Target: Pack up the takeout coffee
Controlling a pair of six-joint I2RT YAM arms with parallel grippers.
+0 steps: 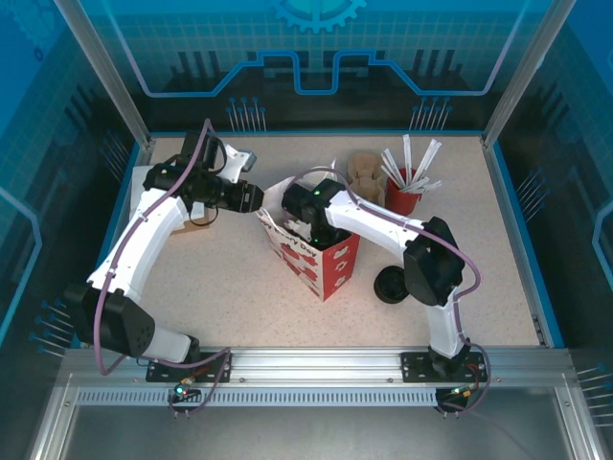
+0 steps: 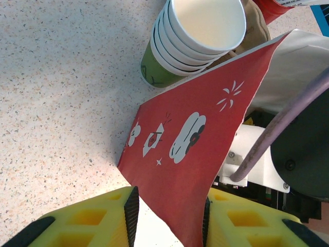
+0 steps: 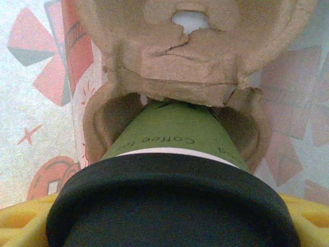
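The takeout coffee (image 3: 172,139), a green cup under a black lid (image 3: 169,206), stands low inside the red paper bag (image 1: 326,264) at mid-table. Its base sits in a pocket of a brown cardboard carrier (image 3: 190,56). My right gripper (image 3: 169,231) reaches down into the bag and is shut on the cup at the lid, a yellow finger (image 3: 20,226) on each side. My left gripper (image 1: 257,199) is at the bag's left rim. Its jaws straddle the red bag wall (image 2: 190,154), which lies against the right pad with a gap to the left pad.
A stack of lidless green cups (image 2: 198,36) stands just behind the bag. A red cup of white stirrers (image 1: 407,192) is at the back right. Black lids (image 1: 391,286) lie right of the bag beside my right arm. Brown carriers (image 1: 364,171) sit behind the bag.
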